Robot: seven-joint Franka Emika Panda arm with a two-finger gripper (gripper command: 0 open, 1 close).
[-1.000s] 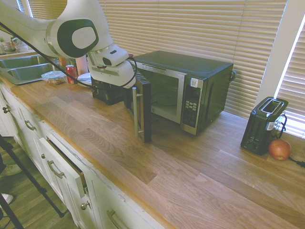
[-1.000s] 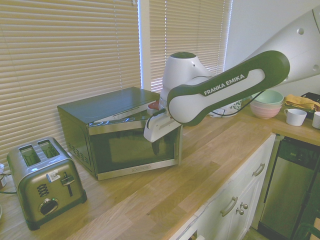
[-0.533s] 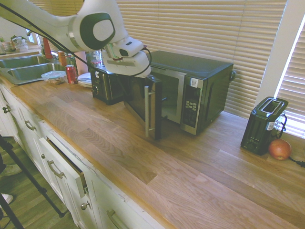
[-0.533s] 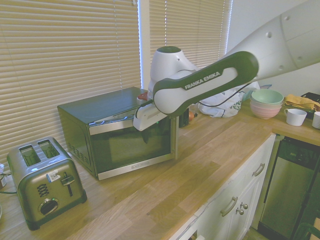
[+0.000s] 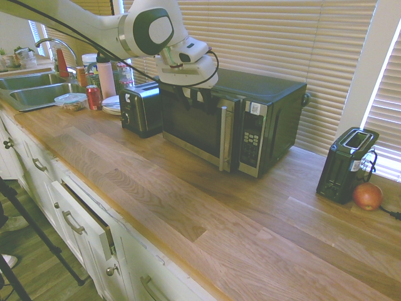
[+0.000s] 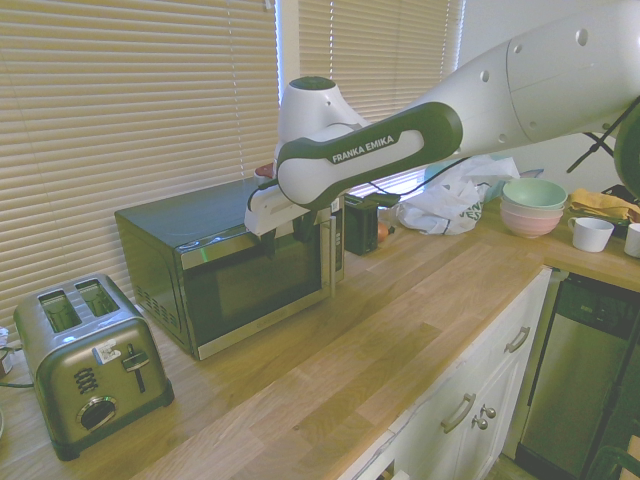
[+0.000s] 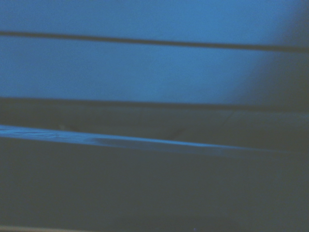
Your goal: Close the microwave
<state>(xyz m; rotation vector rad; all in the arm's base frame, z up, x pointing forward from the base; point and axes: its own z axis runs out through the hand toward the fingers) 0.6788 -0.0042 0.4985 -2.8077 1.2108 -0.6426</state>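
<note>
At the left of the first exterior view is the sink [image 5: 44,94], its basins' contents too small to make out. Just right of it sits a clear tub [image 5: 70,101] with a bluish top; food shows inside, of a kind I cannot tell. Below, at lower left, a drawer [image 5: 83,221] stands partly out, its inside mostly hidden. Next come an upright red can [image 5: 93,98] and a pink bottle [image 5: 106,79], then a toaster [image 5: 141,110] beside the microwave.

The microwave [image 5: 270,119] stands on the counter [image 5: 182,207], right of the centre in the upper half. Its door [image 5: 194,125] is nearly flush with the front, though I cannot tell if it is latched; what is inside cannot be seen. Farther right, a black toaster [image 5: 346,164] has its slots upward, with a round reddish thing [image 5: 368,196] beside it.

At the right of the second exterior view are stacked bowls [image 6: 533,208], green above pink, then a white cup [image 6: 591,234]; their insides are unclear.

The gripper [image 5: 195,105] has its jaws apart, nothing visible between them, at the door's upper part; contact cannot be told.
</note>
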